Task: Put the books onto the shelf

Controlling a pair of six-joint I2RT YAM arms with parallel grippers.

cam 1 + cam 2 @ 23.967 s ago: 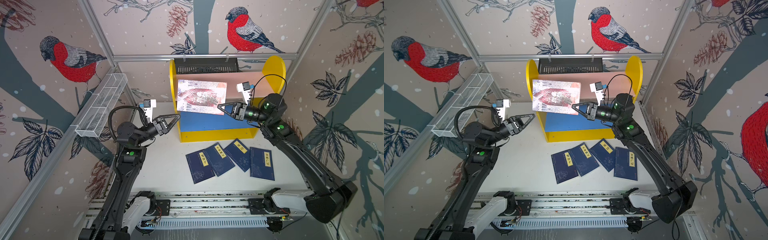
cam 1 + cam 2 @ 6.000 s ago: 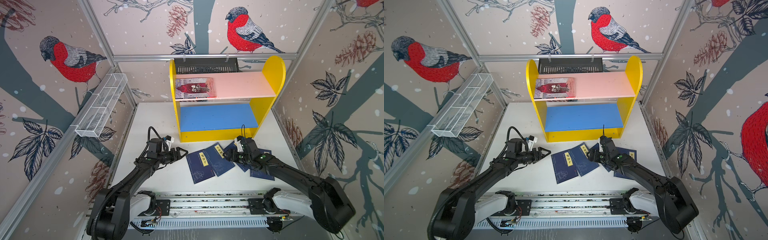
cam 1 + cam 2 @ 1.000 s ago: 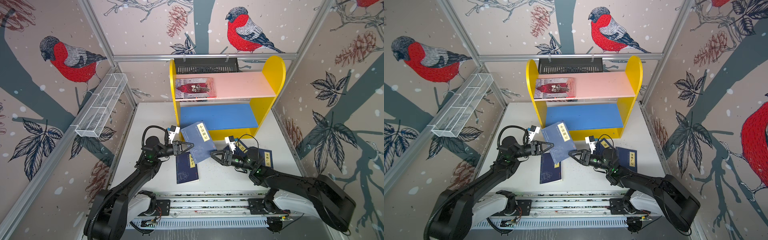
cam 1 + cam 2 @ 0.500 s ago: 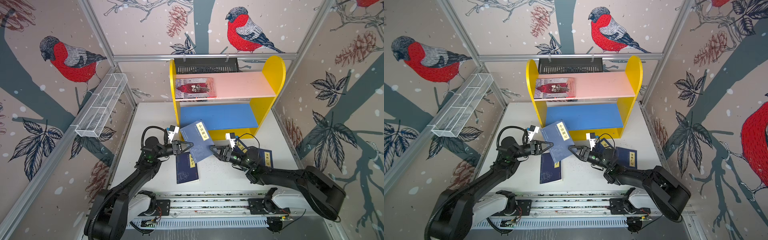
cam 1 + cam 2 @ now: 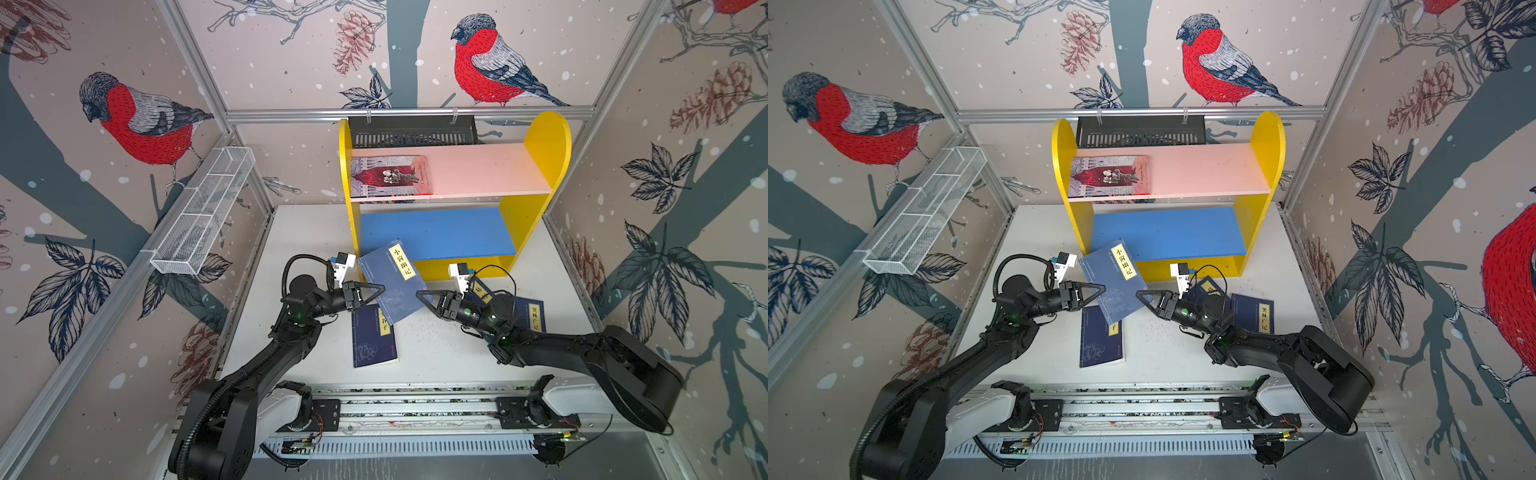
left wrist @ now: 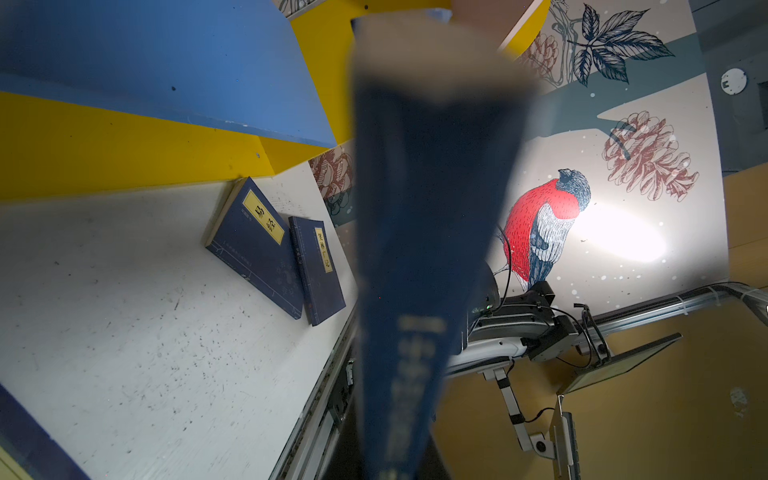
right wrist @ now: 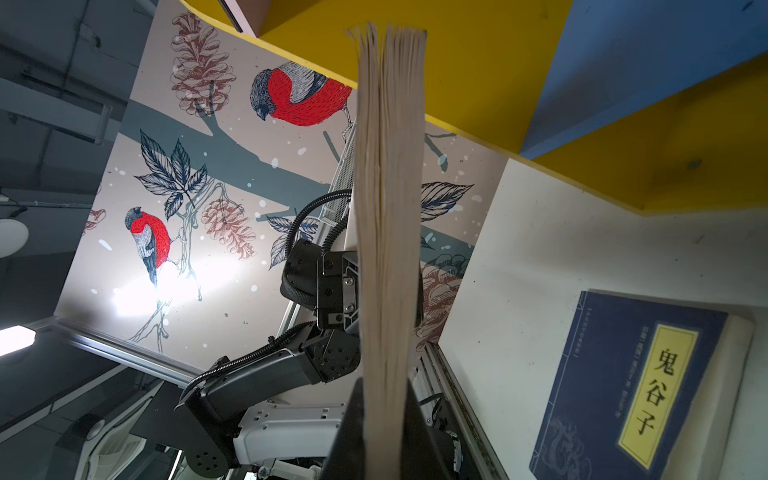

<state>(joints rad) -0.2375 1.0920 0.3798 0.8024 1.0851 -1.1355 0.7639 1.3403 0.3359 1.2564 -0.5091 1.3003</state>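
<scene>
A navy book (image 5: 395, 282) (image 5: 1117, 282) hangs tilted in the air before the lower left corner of the yellow shelf (image 5: 544, 141). My left gripper (image 5: 380, 289) (image 5: 1100, 287) is shut on its spine (image 6: 415, 249). My right gripper (image 5: 419, 294) (image 7: 384, 415) is shut on its page edge (image 7: 386, 208). Under it a second navy book (image 5: 372, 336) (image 7: 636, 395) lies flat on the table. Two more navy books (image 5: 534, 316) (image 6: 257, 245) lie beneath my right arm. A red and grey book (image 5: 390, 176) rests on the pink upper board (image 5: 478, 170). The blue lower board (image 5: 436, 232) is bare.
A white wire basket (image 5: 203, 216) hangs on the left wall. A black slotted tray (image 5: 411, 131) hangs behind the shelf top. The arms' base rail (image 5: 415, 409) runs along the table's front edge.
Within the last second my right gripper has stayed in nearly the same place and is tightening on the raised book's page edge. The left gripper has kept its hold and barely moved.
</scene>
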